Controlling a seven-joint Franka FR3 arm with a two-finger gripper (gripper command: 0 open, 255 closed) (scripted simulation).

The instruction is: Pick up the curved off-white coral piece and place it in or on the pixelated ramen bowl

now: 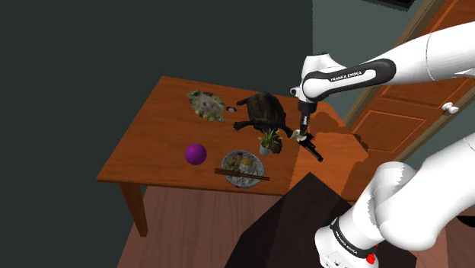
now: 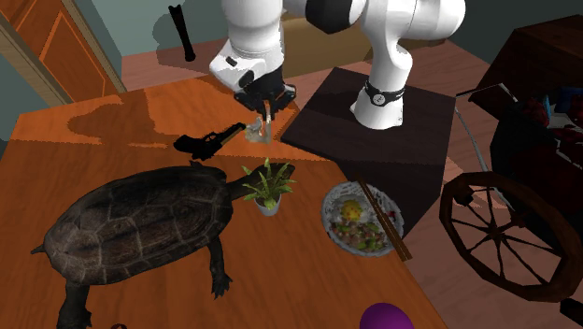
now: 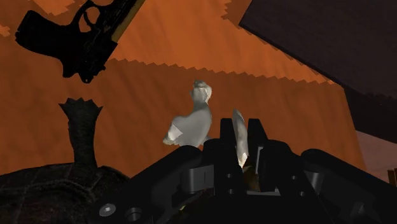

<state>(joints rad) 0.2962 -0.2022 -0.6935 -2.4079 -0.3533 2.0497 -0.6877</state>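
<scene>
Coral piece [image 3: 191, 121], off-white, at the worktop [image 2: 103, 121] edge beside a black pistol [image 3: 76, 38]: is it secure?
— Barely, it seems. The hand [image 3: 240, 147] is closed almost fully on one thin fin, and most of the piece juts out to one side.
And the risk?
— It could twist or slip free in transit. A potted plant [image 2: 266, 187] stands near the path to the ramen bowl [image 2: 326, 213], and a low carry could clip it.

a dark turtle [image 2: 140, 224] sits on the wooden table [image 1: 156, 122], potted plant [image 2: 268, 187] just beside it, black pistol [image 2: 210, 140] near, purple ball [image 1: 196, 154] apart.
</scene>
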